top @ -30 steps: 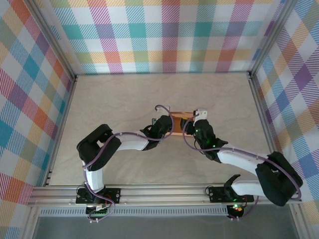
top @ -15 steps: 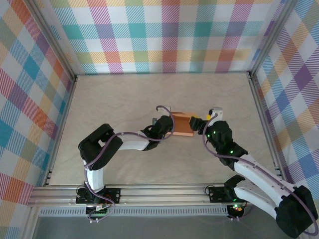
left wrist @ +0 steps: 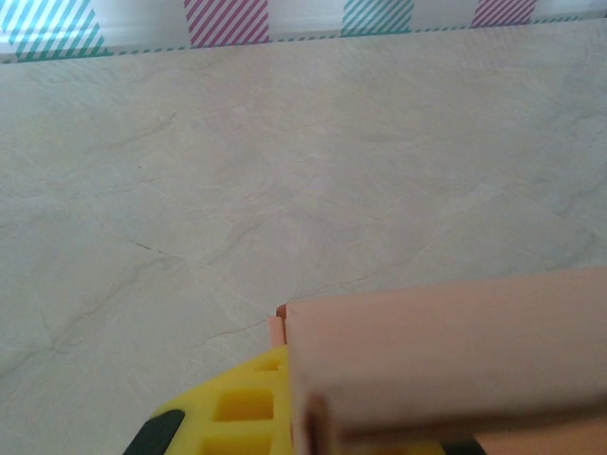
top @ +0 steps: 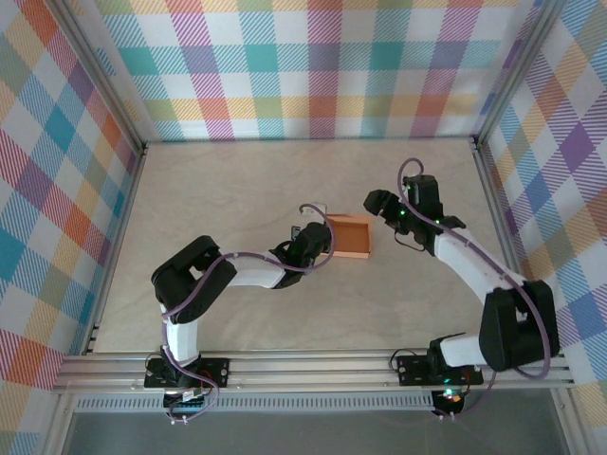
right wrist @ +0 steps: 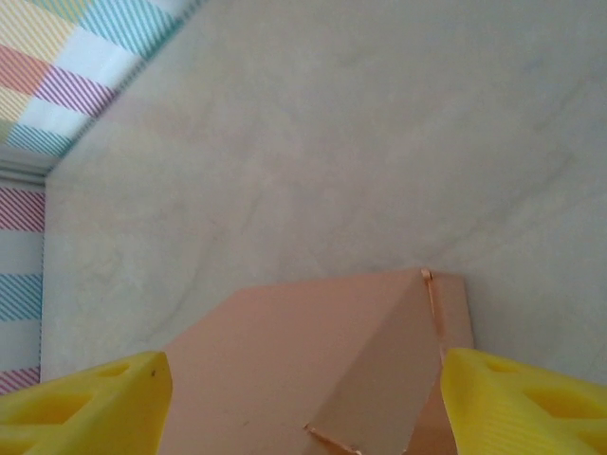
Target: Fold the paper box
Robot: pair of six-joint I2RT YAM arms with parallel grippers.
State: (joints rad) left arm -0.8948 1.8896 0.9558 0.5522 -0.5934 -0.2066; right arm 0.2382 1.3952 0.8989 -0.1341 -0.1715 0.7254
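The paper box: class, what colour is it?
Salmon-orange; the paper box shows best in the top external view.

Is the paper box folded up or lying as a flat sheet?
Folded: the paper box shows raised walls and corners, no spread flaps.

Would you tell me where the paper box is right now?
In the top view, the paper box sits at the table centre, left gripper at its left edge.

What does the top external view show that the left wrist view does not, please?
Top external adds the open right claw, apart from the paper box, and the metal rail. Left wrist adds a close look at the shut left claw, its yellow finger at the box's folded wall. Both share the paper box, the table and the plaid wall.
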